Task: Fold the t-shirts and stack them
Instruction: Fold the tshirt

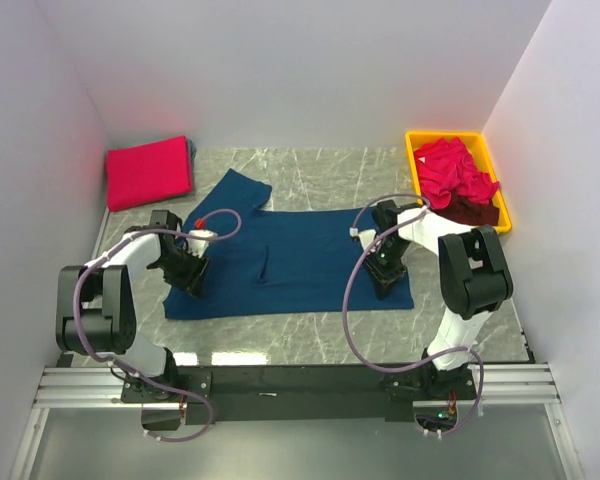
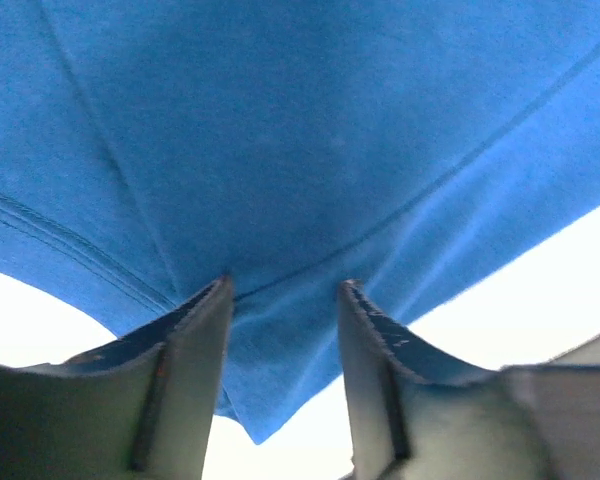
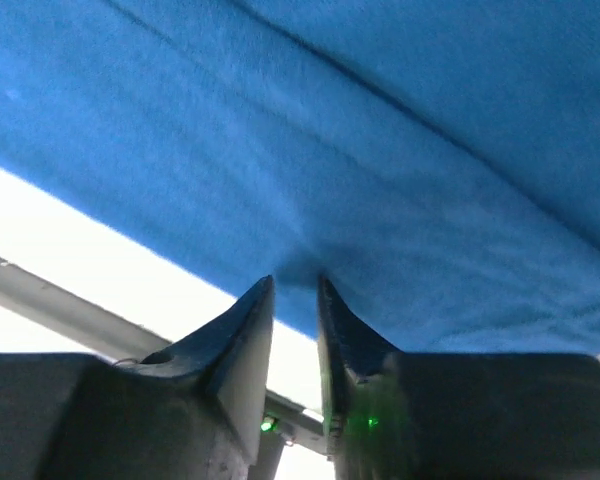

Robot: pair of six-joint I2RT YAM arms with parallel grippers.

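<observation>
A navy blue t-shirt (image 1: 300,260) lies spread flat on the marble table, one sleeve pointing to the back left. My left gripper (image 1: 192,282) sits at its near left corner. In the left wrist view that left gripper (image 2: 285,285) is open, its tips resting on the navy cloth (image 2: 310,150), whose corner lies between the fingers. My right gripper (image 1: 386,280) is at the shirt's near right part. The right wrist view shows the right gripper (image 3: 295,280) nearly closed, but opening, with the navy cloth (image 3: 380,150) lying loose under its tips.
A folded red-pink t-shirt (image 1: 148,172) lies at the back left, with a darker one under its right edge. A yellow bin (image 1: 504,205) at the back right holds crumpled red-pink t-shirts (image 1: 455,172) and a dark maroon one (image 1: 475,212). White walls close in three sides.
</observation>
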